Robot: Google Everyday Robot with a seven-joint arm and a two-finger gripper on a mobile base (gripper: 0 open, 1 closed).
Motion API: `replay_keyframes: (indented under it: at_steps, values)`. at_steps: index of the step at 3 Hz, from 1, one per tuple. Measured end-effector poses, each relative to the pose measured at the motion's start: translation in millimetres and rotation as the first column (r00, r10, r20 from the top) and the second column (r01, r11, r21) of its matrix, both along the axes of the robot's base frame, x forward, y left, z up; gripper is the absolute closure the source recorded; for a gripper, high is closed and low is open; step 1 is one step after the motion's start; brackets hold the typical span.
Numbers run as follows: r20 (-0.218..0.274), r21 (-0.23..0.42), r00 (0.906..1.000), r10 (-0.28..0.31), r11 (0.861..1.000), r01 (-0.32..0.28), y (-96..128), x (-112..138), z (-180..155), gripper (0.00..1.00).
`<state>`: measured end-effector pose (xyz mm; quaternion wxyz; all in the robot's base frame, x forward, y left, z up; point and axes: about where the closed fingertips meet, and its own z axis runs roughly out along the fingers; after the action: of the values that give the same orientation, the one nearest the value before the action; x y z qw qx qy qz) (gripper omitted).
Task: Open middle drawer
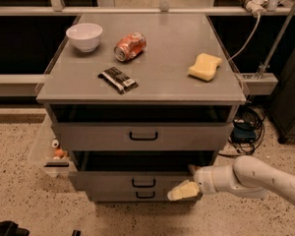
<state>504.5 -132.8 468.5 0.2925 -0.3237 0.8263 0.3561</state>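
Observation:
The grey cabinet has three drawers. The middle drawer (113,181) stands pulled partly out, with its black U-shaped handle (143,182) facing me and a dark gap above its front. My gripper (187,180), on a white arm coming in from the right, is at the right end of that drawer front. One cream finger (183,191) lies across the front face, and the other tip (191,169) shows just over the top edge. The fingers straddle the front panel, to the right of the handle.
The top drawer (142,136) is slightly out, and the bottom drawer (145,195) is nearly hidden below. On the cabinet top (162,77) are a white bowl (84,36), a crushed red can (130,46), a black snack bar (118,79) and a yellow sponge (205,66). Cables lie on the floor to the right (246,127).

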Motion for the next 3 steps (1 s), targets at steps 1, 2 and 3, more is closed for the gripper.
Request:
replay_keyframes:
  at_steps: [1, 2, 3]
  values:
    - [-0.015, -0.005, 0.9999, -0.004, 1.000, 0.004, -1.8, -4.4, 4.7, 0.00]
    - [-0.104, -0.033, 0.9938, -0.039, 0.999, 0.036, -17.8, -31.7, 9.9, 0.00]
    - [-0.104, -0.033, 0.9938, -0.039, 0.999, 0.036, -17.8, -31.8, 9.9, 0.00]
